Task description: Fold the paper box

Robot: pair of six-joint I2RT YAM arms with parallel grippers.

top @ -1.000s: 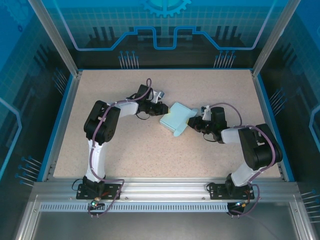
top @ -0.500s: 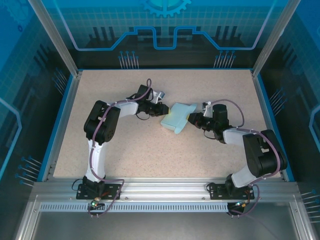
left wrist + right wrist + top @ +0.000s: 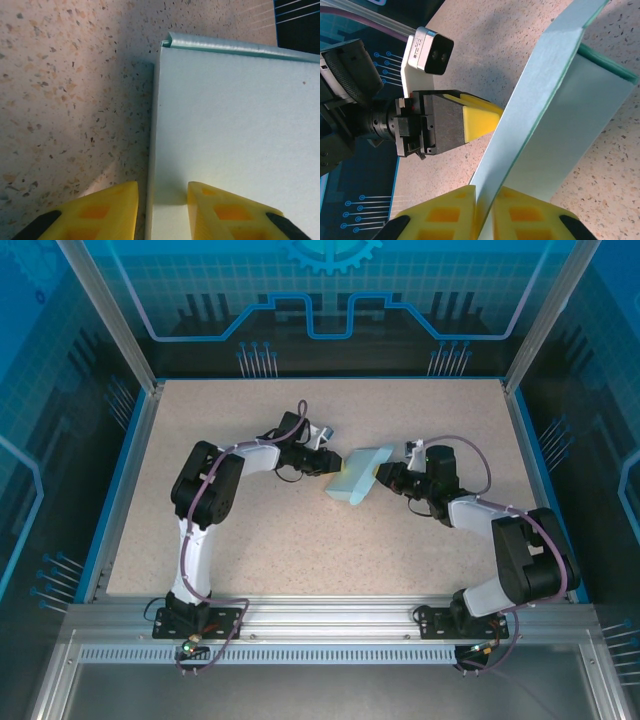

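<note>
The paper box [image 3: 360, 472] is light blue card, half raised off the speckled table between the two arms. My right gripper [image 3: 387, 478] is at its right end. In the right wrist view that gripper [image 3: 487, 192] is shut on a thin upright panel of the paper box [image 3: 540, 95]. My left gripper [image 3: 330, 462] meets the box from the left. In the left wrist view its jaws [image 3: 162, 192] stand apart astride the left edge of the paper box [image 3: 235, 110]. One yellow finger [image 3: 225, 210] lies over the box's face; the other finger is beside the edge, a sliver apart.
The left arm's wrist camera [image 3: 427, 50] and one yellow finger [image 3: 477, 120] are close behind the raised panel. Blue walls and metal posts [image 3: 110, 320] bound the beige table [image 3: 250, 540] on three sides, with the aluminium rail [image 3: 330, 615] at the near edge.
The right gripper has risen and lifted the box's panel more upright. The left gripper has moved right, against the box, and its jaws have widened.
</note>
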